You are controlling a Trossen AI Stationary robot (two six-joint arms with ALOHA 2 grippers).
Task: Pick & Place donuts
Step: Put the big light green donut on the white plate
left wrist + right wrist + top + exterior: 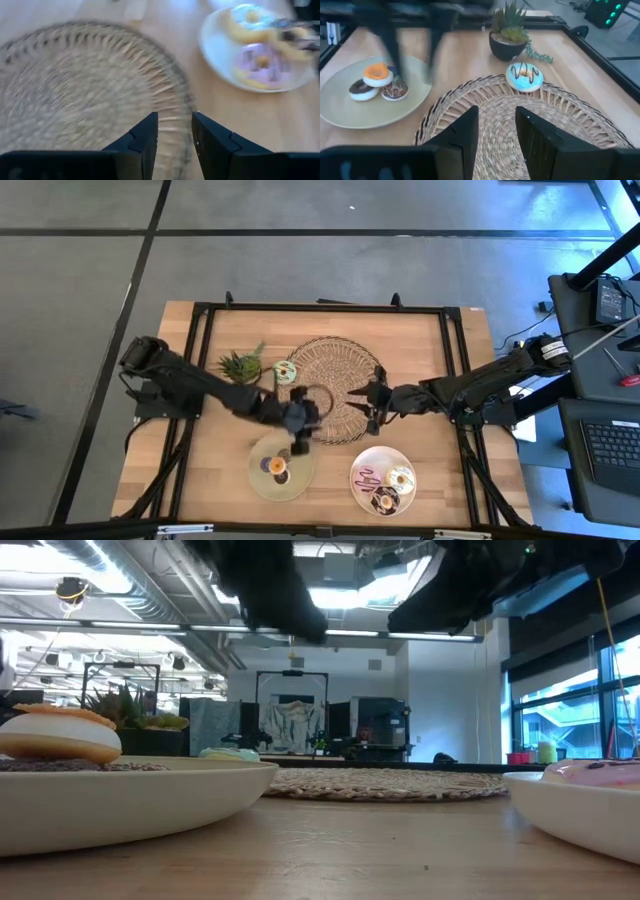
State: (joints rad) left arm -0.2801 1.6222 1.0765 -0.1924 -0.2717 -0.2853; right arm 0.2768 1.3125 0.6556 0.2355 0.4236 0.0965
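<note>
A mint-iced donut with brown drizzle (285, 372) (524, 76) lies on the woven mat's (335, 385) left edge, next to the potted plant. Orange-iced and brown donuts (377, 82) sit on the pale green plate (262, 480). A pink, a white and a dark donut (385, 485) sit on the white plate (362, 462) (220, 50). My left gripper (302, 430) (175, 135) hovers open over the mat's near-left rim. My right gripper (364, 402) (496, 130) hovers open over the mat's right part, pointing at the mint donut. Neither holds anything.
A small potted plant (240, 365) (512, 35) stands left of the mat near the mint donut. A black frame (205, 330) runs around the table's edges. Bare wood (330, 480) shows between the two plates. In the low view both plates' rims (150, 795) stand close to the camera.
</note>
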